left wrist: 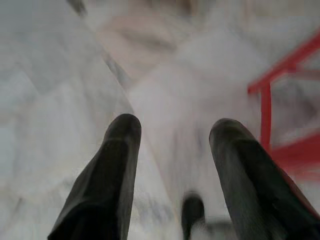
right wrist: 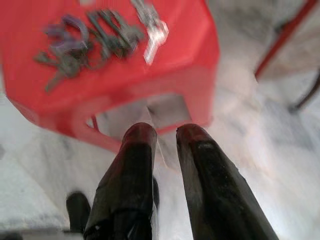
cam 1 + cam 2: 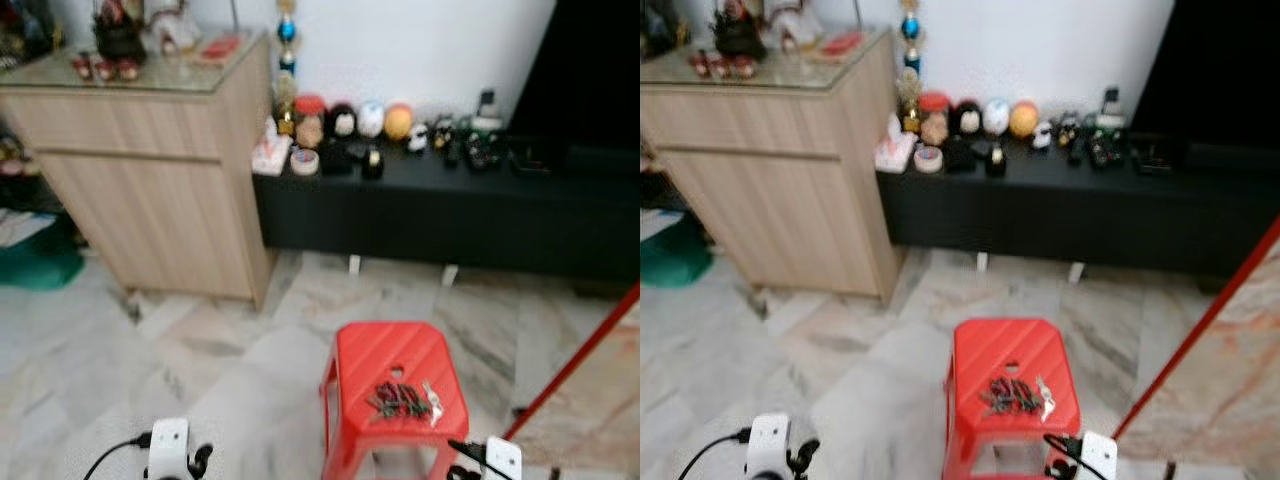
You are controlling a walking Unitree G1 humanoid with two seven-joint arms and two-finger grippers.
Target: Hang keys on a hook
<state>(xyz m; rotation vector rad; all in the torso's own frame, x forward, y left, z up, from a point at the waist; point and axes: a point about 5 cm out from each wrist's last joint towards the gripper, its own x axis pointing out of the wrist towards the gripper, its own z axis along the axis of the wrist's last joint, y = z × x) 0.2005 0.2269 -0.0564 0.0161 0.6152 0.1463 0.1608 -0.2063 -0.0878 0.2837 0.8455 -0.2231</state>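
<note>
You are looking at a marble floor (image 3: 150, 350) with a wooden cabinet (image 3: 150, 170) on the left and a long black bench (image 3: 450, 215) along the white wall, its top crowded with small ornaments (image 3: 345, 125). A red pole (image 3: 580, 355) slants up at the far right.

Your left gripper (image 1: 172, 132) is low at your left side, pointing down at bare floor, its two fingers spread wide with nothing between them; a red stool (image 3: 392, 395) shows just off to its side. Your right gripper (image 2: 166, 132) hangs low at your right, just in front of the stool's near edge and a little above the height of its seat. Its fingers are nearly together, only a narrow gap between the tips, and they grip nothing.

The keys (image 3: 402, 400) lie in a loose dark bunch on the stool's seat, near the front, with a bright silver piece (image 2: 152, 30) at the edge of the bunch. They are untouched, apart from both grippers. The views are blurred, so the single keys cannot be told apart.
</note>
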